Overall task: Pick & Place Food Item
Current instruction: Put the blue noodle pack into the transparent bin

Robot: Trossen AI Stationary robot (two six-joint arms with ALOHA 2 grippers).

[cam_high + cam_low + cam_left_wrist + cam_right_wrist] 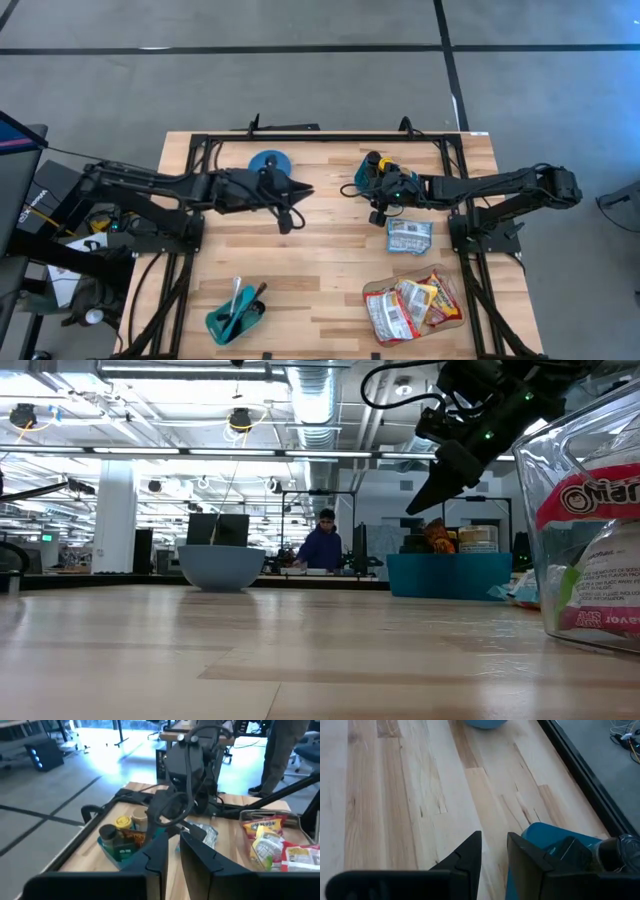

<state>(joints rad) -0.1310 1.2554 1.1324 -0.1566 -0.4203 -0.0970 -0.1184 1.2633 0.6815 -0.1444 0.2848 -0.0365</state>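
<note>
A silver food packet lies flat on the wooden table, right of centre. My right gripper hangs just far of the packet, beside the near side of a teal bin of bottles. It slants down toward the table's left, narrowly open, with nothing between its fingers. My left gripper is raised over the table's middle, near a blue bowl. It points toward the right arm, slightly open and empty. Several red and yellow snack packets fill a clear container at the near right.
A teal tray with utensils sits near the front edge, left of centre. A black frame runs along the table's far side. Bare wood lies between the bowl, the tray and the packet. A person sits in the room beyond.
</note>
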